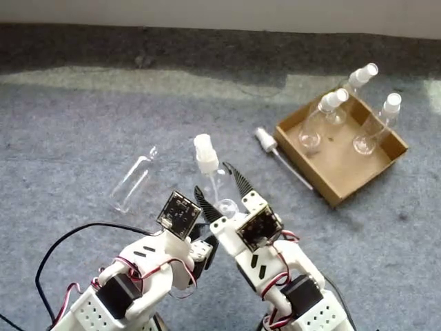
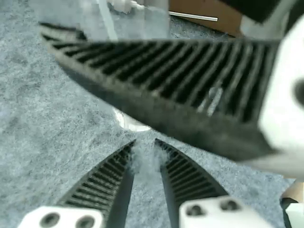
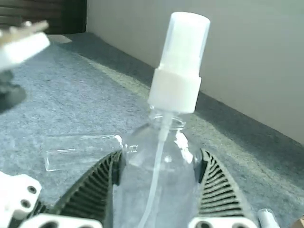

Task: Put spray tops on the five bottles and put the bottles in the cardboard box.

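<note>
One upright bottle (image 3: 159,190), spray top (image 3: 178,61) up, clamped in right claw (image 3: 160,159); left claw (image 2: 144,142) slightly parted.

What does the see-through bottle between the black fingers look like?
The clear round bottle stands upright, gripped on both sides by the right gripper's ribbed black fingers. A white spray top sits on its neck, with a thin tube hanging down inside. It looks empty.

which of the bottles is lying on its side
The capless bottle on the carpet, away from the cardboard box. The other four stand upright with spray tops: three in the box, one in the right gripper.
</note>
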Motion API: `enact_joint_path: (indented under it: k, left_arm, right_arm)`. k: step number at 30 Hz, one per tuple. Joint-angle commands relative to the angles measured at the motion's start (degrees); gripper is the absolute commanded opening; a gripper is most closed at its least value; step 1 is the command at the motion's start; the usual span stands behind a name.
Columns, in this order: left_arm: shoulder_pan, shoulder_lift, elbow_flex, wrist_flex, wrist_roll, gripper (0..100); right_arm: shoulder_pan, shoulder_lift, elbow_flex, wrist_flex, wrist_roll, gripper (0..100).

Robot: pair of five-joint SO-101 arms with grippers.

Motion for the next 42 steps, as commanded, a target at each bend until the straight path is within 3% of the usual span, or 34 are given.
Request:
enact_joint_path:
  k: [1,18,28,42]
  left_arm:
    - [0.8,-0.7,-0.9,-1.1,0.3,0]
    - [0.7,-0.7,-1.0,-1.1,0.3,0]
    - [-5.4,-0.7,-0.5,-5.1,0.3,0]
    - [-5.4,-0.7,-0.5,-5.2,0.3,0]
  right_arm:
    - [-1.9,-1.1,6.5,1.0,-0.5,8.0]
    - [-1.9,-1.1,6.5,1.4,-0.4,8.0]
    - [-1.9,-1.0,6.5,1.4,-0.4,8.0]
    - [-1.9,-1.0,6.5,1.4,-0.4,8.0]
